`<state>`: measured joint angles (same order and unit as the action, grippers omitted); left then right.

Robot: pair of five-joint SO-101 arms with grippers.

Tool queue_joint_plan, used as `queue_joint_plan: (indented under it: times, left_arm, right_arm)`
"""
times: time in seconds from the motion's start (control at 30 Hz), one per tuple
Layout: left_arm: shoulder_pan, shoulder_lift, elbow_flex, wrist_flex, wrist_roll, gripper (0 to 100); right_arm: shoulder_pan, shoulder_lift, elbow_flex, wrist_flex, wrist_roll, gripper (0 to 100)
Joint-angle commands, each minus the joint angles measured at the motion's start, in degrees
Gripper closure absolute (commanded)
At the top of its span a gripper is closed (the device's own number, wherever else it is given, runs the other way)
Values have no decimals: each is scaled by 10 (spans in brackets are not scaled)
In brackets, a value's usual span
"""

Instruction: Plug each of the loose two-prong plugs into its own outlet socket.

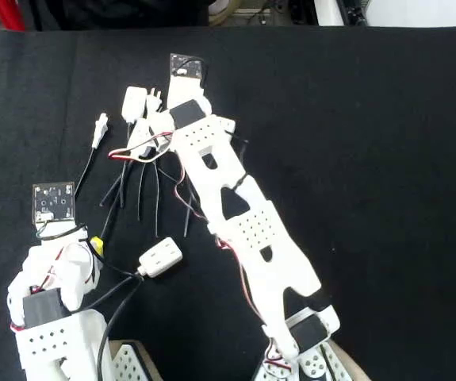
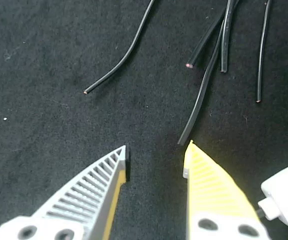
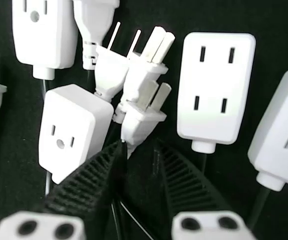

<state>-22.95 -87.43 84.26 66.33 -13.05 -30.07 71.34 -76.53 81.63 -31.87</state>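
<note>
My right gripper (image 3: 136,150) is mostly shut, and its black fingers straddle the cord end of a white two-prong plug (image 3: 139,117). That plug lies in a bunch with two other plugs (image 3: 108,67). White outlet sockets lie around them: one (image 3: 69,131) beside the left finger, a four-slot one (image 3: 215,85), and another (image 3: 43,31) farther off. From above, the right gripper (image 1: 150,127) is by a socket (image 1: 134,103) and a plug (image 1: 155,101). A lone plug (image 1: 99,127) lies to their left. My left gripper (image 2: 156,150) stands open over bare cloth, a socket (image 2: 284,197) beside its yellow finger.
Loose black cable ends (image 2: 204,95) fan out on the black cloth ahead of the left gripper. The right arm (image 1: 243,214) stretches diagonally across the middle of the table. A socket on a black cord (image 1: 160,256) lies between the two arm bases. The cloth's right half is open.
</note>
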Motion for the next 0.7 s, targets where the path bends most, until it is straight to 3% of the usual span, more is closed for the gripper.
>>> queue_joint_plan:
  times: [0.0,0.23,0.67]
  left_arm:
    - [-1,-1,-4,-7,1,805]
    - [-1,-1,-4,-7,1,805]
    - [-1,-1,-4,-8,1,805]
  right_arm:
    - [-7,-7,-30,-11,5,887]
    - [-18,-8,-30,-11,6,695]
    - [-20,20,-54,-40,3,709]
